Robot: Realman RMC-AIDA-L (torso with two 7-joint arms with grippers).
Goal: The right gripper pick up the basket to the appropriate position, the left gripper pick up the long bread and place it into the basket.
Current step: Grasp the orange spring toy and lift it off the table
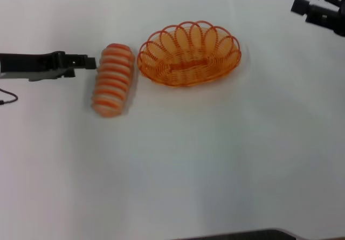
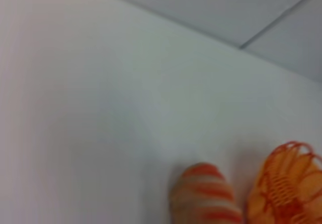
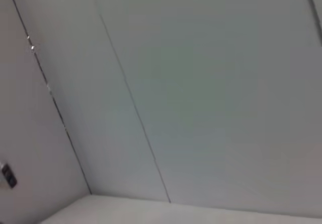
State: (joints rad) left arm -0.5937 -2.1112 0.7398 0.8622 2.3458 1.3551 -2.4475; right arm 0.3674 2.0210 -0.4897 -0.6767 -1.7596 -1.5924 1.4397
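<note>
Bread-pick step. Left gripper (image 1: pixel 89 62) just beside long bread (image 1: pixel 112 79), holding nothing; jaw gap cannot tell. Basket (image 1: pixel 188 53) on table (image 1: pixel 215 159) just right of bread. Right gripper (image 1: pixel 318 8) well apart, jaws fully open. Next: close onto loaf.

A bare robot test bench in a lab-like room

The work surface is a plain white table (image 1: pixel 178 170) with nothing domestic about it, and the only items set out are props: a toy long bread (image 1: pixel 112 79) with painted stripes and an orange wire basket (image 1: pixel 188 54) lying just beside it. Black robot arms reach in from both edges, the left gripper (image 1: pixel 90 62) low over the table and the right gripper (image 1: pixel 312 2) at the far corner. A thin black cable (image 1: pixel 7 97) trails at the table's edge. The right wrist view shows only pale, seamed wall panels (image 3: pixel 201 83), unadorned, like a testing room's.
</note>
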